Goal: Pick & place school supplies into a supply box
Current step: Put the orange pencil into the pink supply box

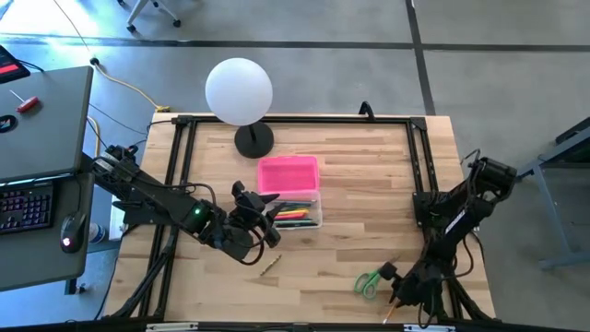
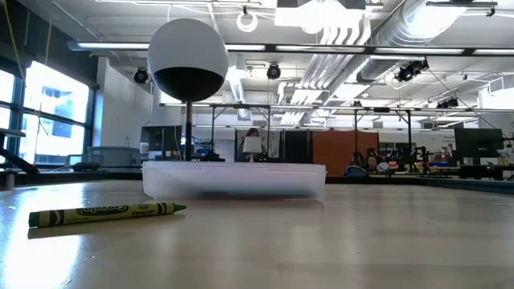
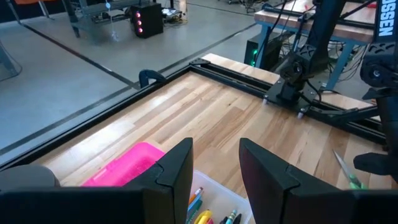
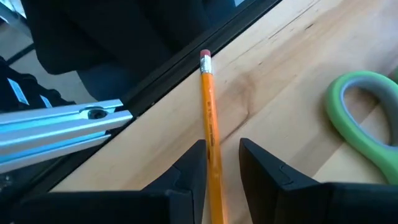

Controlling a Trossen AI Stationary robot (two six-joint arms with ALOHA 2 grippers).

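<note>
The clear supply box (image 1: 300, 214) sits mid-table with several coloured pens in it, and its pink lid (image 1: 289, 173) lies flat at its far side. My left gripper (image 3: 214, 149) hovers open over the box's left end (image 3: 205, 186), holding nothing. Near the table's front right edge lies an orange pencil (image 4: 209, 106) with a pink eraser. My right gripper (image 4: 222, 149) is open and slants down over it, one finger on each side of the shaft. Green-handled scissors (image 1: 368, 282) lie on the table just left of that gripper. A green crayon (image 2: 104, 213) lies on the table in front of the box. My right gripper stands astride the pencil's shaft (image 4: 214, 163), the fingers running along it from above at a slant. The shaft runs close along one finger (image 4: 194, 163), with a gap to the other. I cannot tell whether that finger touches it. The pencil lies flat on the table.
A white globe lamp (image 1: 240, 92) on a black base stands at the table's far side, behind the lid. A black frame rail (image 4: 186, 59) runs along the table edge just past the pencil's eraser end. A desk with a keyboard (image 1: 28, 207) stands off the table's left.
</note>
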